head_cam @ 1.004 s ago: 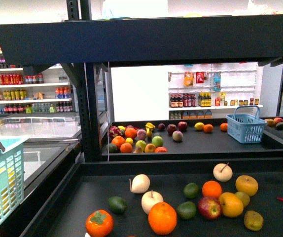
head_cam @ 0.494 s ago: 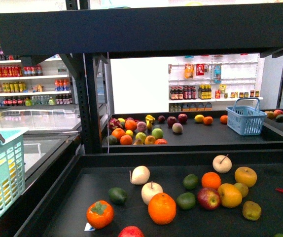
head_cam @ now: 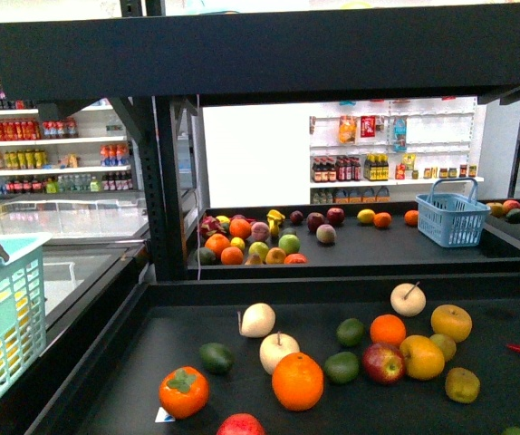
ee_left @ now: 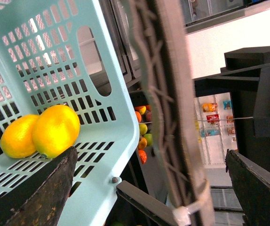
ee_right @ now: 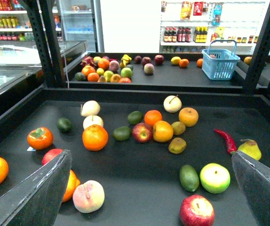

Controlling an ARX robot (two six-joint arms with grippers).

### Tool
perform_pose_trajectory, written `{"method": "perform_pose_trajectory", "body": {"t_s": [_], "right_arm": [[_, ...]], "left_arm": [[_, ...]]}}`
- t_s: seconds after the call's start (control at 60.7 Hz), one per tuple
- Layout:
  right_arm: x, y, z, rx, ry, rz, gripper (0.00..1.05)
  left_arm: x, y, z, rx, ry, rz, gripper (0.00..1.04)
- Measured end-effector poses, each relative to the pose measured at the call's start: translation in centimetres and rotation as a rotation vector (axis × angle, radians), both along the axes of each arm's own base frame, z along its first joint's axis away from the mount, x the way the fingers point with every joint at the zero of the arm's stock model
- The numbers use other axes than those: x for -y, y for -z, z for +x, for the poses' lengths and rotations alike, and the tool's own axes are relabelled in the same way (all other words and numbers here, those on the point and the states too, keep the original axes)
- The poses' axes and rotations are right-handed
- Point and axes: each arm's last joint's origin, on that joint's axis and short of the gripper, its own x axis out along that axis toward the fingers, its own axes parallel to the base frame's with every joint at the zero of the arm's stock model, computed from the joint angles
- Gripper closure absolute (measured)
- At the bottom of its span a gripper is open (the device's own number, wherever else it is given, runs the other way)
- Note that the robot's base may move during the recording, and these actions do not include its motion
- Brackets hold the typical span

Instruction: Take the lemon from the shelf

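Note:
Two bright yellow oval lemons (ee_left: 55, 129) lie side by side in a pale-green basket (ee_left: 102, 155), seen in the left wrist view. My left gripper (ee_left: 146, 197) is open beside that basket, with the brown handle bar between its fingers (ee_left: 31, 193). The black shelf (head_cam: 242, 344) holds mixed fruit on its dark near tray. A yellow-orange oval fruit (head_cam: 422, 357) lies there next to a red apple (head_cam: 384, 362). I cannot tell whether it is a lemon. My right gripper (ee_right: 149, 188) is open and empty above the near tray (ee_right: 139, 174). Neither gripper shows in the front view.
The pale-green basket (head_cam: 6, 326) hangs at the left of the front view. The near tray holds oranges (head_cam: 297, 381), a persimmon (head_cam: 184, 391), limes and a golden apple-like fruit (head_cam: 451, 323). The far tray has a fruit pile, a small yellow fruit (head_cam: 366, 217) and a blue basket (head_cam: 452, 220).
Between one second and half a second ago the front view tilted down a little, bringing a red fruit in at the bottom edge. Since then nothing has visibly moved.

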Motion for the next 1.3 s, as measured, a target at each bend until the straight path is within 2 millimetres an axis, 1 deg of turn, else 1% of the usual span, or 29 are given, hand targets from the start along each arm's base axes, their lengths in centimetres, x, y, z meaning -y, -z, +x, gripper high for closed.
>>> {"method": "perform_pose_trajectory", "body": {"t_s": [0.198, 0.28, 0.329, 0.362, 0.379, 0.445, 0.461, 0.477, 0.527, 0.593, 0.626, 0.691, 0.708, 0.757, 0.79, 0.807, 0.873, 0.905, 0.938, 0.988, 1.004, 1.087, 1.103, 1.136, 1.185, 1.301], "right_arm": [[0.0, 0.0, 0.0, 0.000, 0.000, 0.000, 0.02], [0.0, 0.0, 0.0, 0.000, 0.000, 0.000, 0.02], [0.0, 0.0, 0.0, 0.000, 0.000, 0.000, 0.02], [0.0, 0.0, 0.0, 0.000, 0.000, 0.000, 0.02], [0.0, 0.0, 0.0, 0.000, 0.000, 0.000, 0.02], [0.0, 0.0, 0.0, 0.000, 0.000, 0.000, 0.02], [0.0, 0.0, 0.0, 0.000, 0.000, 0.000, 0.02], [0.0, 0.0, 0.0, 0.000, 0.000, 0.000, 0.02], [0.0, 0.0, 0.0, 0.000, 0.000, 0.000, 0.02], [0.0, 0.0, 0.0, 0.000, 0.000, 0.000, 0.02], [0.0, 0.0, 0.0, 0.000, 0.000, 0.000, 0.02], [0.0, 0.0, 0.0, 0.000, 0.000, 0.000, 0.02], [0.0, 0.0, 0.0, 0.000, 0.000, 0.000, 0.02], [0.0, 0.0, 0.0, 0.000, 0.000, 0.000, 0.02], [0.0, 0.0, 0.0, 0.000, 0.000, 0.000, 0.02], [0.0, 0.0, 0.0, 0.000, 0.000, 0.000, 0.02], [0.0, 0.0, 0.0, 0.000, 0.000, 0.000, 0.02], [0.0, 0.0, 0.0, 0.000, 0.001, 0.000, 0.02], [0.0, 0.0, 0.0, 0.000, 0.000, 0.000, 0.02], [0.0, 0.0, 0.0, 0.000, 0.000, 0.000, 0.02], [0.0, 0.0, 0.0, 0.000, 0.000, 0.000, 0.02], [0.0, 0.0, 0.0, 0.000, 0.000, 0.000, 0.02], [0.0, 0.0, 0.0, 0.000, 0.000, 0.000, 0.02], [0.0, 0.0, 0.0, 0.000, 0.000, 0.000, 0.02], [0.0, 0.0, 0.0, 0.000, 0.000, 0.000, 0.02], [0.0, 0.0, 0.0, 0.000, 0.000, 0.000, 0.02]], "left_arm": [[1.1, -2.7, -2.2, -0.111, -0.046, 0.214, 0.08], [2.3, -4.3, -3.9, -0.142, -0.066, 0.355, 0.08], [3.7, -5.2, -5.6, -0.159, -0.063, 0.452, 0.08], [5.1, -6.0, -7.2, -0.164, -0.052, 0.549, 0.08], [5.4, -6.1, -7.6, -0.161, -0.049, 0.558, 0.08], [8.2, -6.9, -10.5, -0.149, -0.007, 0.680, 0.08], [8.9, -7.1, -11.3, -0.144, 0.003, 0.699, 0.08], [9.2, -7.1, -11.7, -0.142, 0.009, 0.712, 0.08], [11.3, -7.2, -14.1, -0.129, 0.038, 0.763, 0.08], [13.4, -7.0, -16.7, -0.109, 0.042, 0.817, 0.08], [14.6, -6.8, -18.3, -0.104, 0.042, 0.842, 0.08], [16.5, -6.2, -20.9, -0.084, 0.014, 0.877, 0.08], [17.0, -6.0, -21.4, -0.067, 0.031, 0.896, 0.09], [18.0, -5.2, -22.9, 0.050, 0.141, 0.950, 0.18], [18.4, -4.0, -23.8, 0.102, 0.183, 0.997, 0.25], [18.4, -3.6, -24.1, 0.109, 0.190, 1.008, 0.27], [18.7, 0.0, -25.5, 0.111, 0.207, 1.073, 0.42], [18.6, 1.0, -25.7, 0.105, 0.228, 1.092, 0.46], [18.3, 2.6, -25.9, 0.094, 0.257, 1.118, 0.54], [17.7, 3.8, -26.0, 0.075, 0.265, 1.136, 0.64], [17.6, 4.0, -26.0, 0.075, 0.266, 1.137, 0.66], [16.6, 4.8, -26.3, 0.087, 0.257, 1.140, 0.84], [16.5, 4.8, -26.4, 0.087, 0.253, 1.139, 0.86], [16.1, 5.1, -26.5, 0.093, 0.251, 1.139, 0.94], [15.7, 5.6, -26.5, 0.092, 0.251, 1.140, 1.03], [14.9, 6.7, -26.7, 0.083, 0.250, 1.146, 1.02]]}}
